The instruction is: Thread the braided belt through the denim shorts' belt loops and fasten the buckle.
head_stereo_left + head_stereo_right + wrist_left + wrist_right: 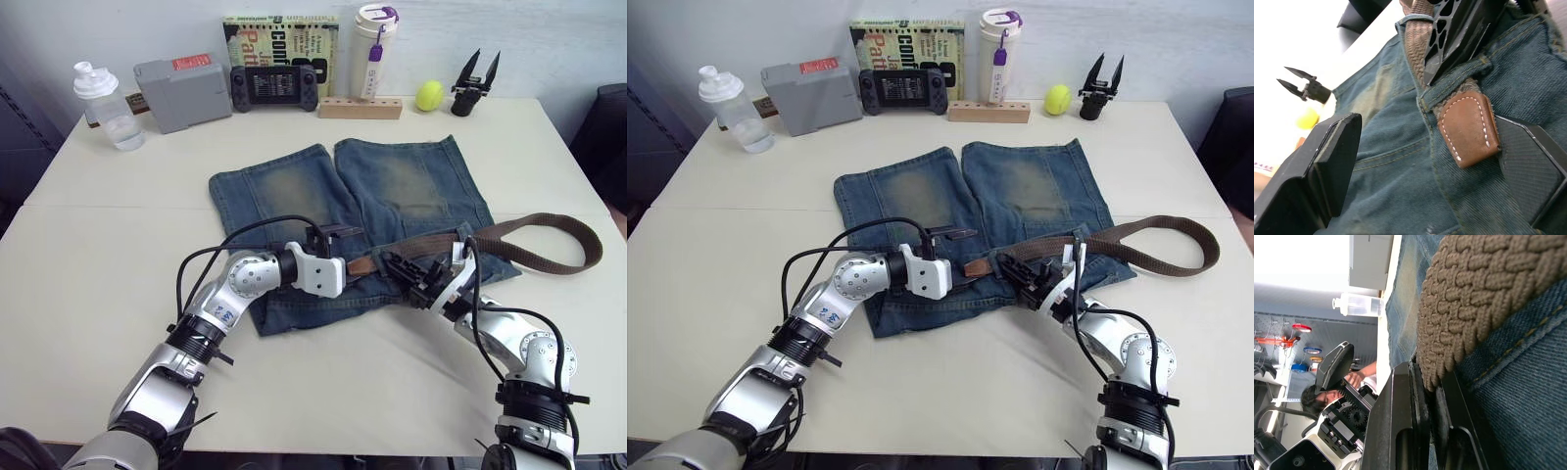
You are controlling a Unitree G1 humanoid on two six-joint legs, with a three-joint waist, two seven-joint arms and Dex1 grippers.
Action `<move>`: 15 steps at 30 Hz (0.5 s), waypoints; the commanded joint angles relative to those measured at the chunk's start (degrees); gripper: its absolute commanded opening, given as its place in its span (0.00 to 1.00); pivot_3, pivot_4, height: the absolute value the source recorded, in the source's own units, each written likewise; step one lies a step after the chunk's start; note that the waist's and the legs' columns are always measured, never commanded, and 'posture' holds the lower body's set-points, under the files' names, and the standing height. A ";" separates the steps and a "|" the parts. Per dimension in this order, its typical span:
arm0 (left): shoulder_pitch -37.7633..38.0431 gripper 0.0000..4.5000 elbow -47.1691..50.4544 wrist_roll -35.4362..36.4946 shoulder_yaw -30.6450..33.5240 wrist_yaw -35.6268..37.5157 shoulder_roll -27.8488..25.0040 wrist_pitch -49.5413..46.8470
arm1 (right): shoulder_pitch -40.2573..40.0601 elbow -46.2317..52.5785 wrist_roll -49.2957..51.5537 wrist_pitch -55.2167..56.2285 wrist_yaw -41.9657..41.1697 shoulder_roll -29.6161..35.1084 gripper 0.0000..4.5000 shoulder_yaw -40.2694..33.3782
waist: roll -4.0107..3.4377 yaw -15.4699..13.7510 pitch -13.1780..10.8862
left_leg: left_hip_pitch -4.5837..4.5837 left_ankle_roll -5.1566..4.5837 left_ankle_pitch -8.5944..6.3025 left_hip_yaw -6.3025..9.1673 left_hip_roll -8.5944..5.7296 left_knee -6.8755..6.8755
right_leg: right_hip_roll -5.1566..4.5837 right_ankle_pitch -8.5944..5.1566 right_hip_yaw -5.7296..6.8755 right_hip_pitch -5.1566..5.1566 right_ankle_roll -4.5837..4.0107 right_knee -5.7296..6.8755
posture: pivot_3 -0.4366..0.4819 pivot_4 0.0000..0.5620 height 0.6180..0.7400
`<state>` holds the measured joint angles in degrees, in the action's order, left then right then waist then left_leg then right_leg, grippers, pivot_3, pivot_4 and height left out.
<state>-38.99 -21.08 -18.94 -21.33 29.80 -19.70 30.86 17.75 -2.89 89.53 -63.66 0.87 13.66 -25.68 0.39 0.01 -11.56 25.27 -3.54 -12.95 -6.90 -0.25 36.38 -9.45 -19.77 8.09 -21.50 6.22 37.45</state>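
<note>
The denim shorts (392, 186) lie flat mid-table, waistband toward me. The braided belt (549, 259) loops off to the right and runs back along the waistband. Its brown leather tip (1469, 128) sticks out from under one of the belt loops (1454, 90). My left gripper (345, 253) is open, one finger (1317, 171) on each side of the tip and not touching it. My right gripper (400, 266) is shut on the braided strap (1469, 298) just right of that loop. The buckle is hidden.
Along the table's far edge stand a clear bottle (108, 108), a grey box (181, 90), a game console (274, 86), a book (279, 44), a white tumbler (372, 51), a wooden block (360, 108), a tennis ball (428, 95) and a black spare gripper (477, 83).
</note>
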 commanded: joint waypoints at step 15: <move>-1.82 1.00 1.69 -10.06 1.00 -12.57 -0.95 8.16 | -1.66 1.68 1.70 1.94 1.41 1.76 0.03 2.64 | 0.00 0.06 0.00 | 0.02 -0.01 0.00 0.02 0.00 0.01 | 0.00 0.00 0.03 -0.01 0.00 0.00 | 0.48 0.27 0.65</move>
<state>-39.04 -21.39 -26.95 -21.37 20.72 -20.13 37.42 17.13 -2.32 90.83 -61.48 1.93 14.89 -23.71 0.39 0.07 -11.56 25.29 -3.55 -12.95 -6.88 -0.25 36.39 -9.44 -19.77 8.12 -21.51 6.23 37.45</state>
